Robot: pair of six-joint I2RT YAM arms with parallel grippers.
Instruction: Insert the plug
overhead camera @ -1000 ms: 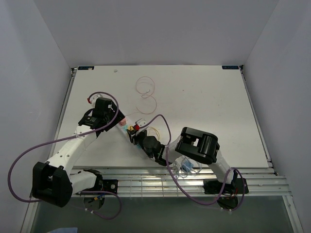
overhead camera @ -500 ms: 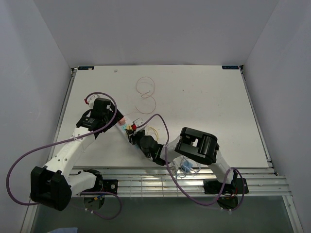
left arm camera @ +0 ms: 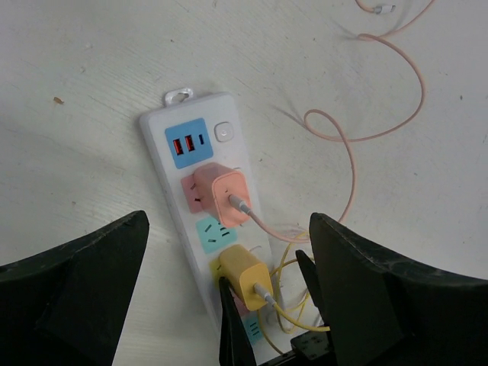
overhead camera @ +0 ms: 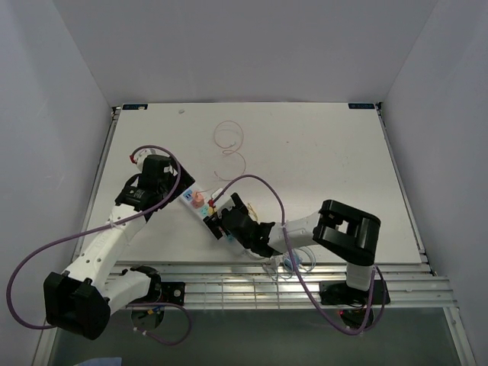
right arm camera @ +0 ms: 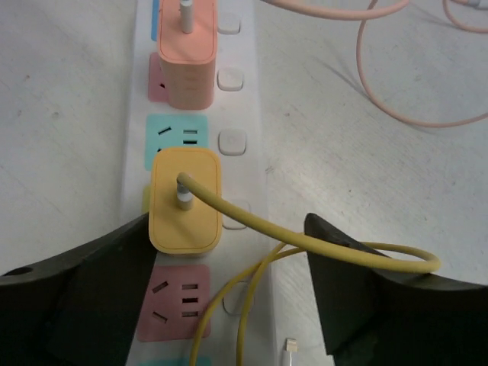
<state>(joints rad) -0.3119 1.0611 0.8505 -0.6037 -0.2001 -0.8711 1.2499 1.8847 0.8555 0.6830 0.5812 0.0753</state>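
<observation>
A white power strip (left arm camera: 176,114) (right arm camera: 245,97) (overhead camera: 189,197) lies on the table with coloured sockets. A pink plug (left arm camera: 221,191) (right arm camera: 185,69) sits in one socket. Two sockets further along, a yellow plug (left arm camera: 245,276) (right arm camera: 185,200) with a yellow cable (right arm camera: 305,238) is seated in the strip. My right gripper (right arm camera: 229,282) (overhead camera: 221,217) stands open, its fingers either side of the yellow plug and off it. My left gripper (left arm camera: 229,297) (overhead camera: 179,191) is wide open above the strip, holding nothing.
A thin pink cable (left arm camera: 412,76) (overhead camera: 229,139) loops across the table beyond the strip. Yellow cable coils lie beside the strip, with a white connector tip (right arm camera: 290,347) near them. A slatted rail (overhead camera: 229,278) runs along the table's near edge.
My right gripper has opened and let go of the yellow plug, and its elbow has swung right. My left gripper has opened wider and drawn back a little.
</observation>
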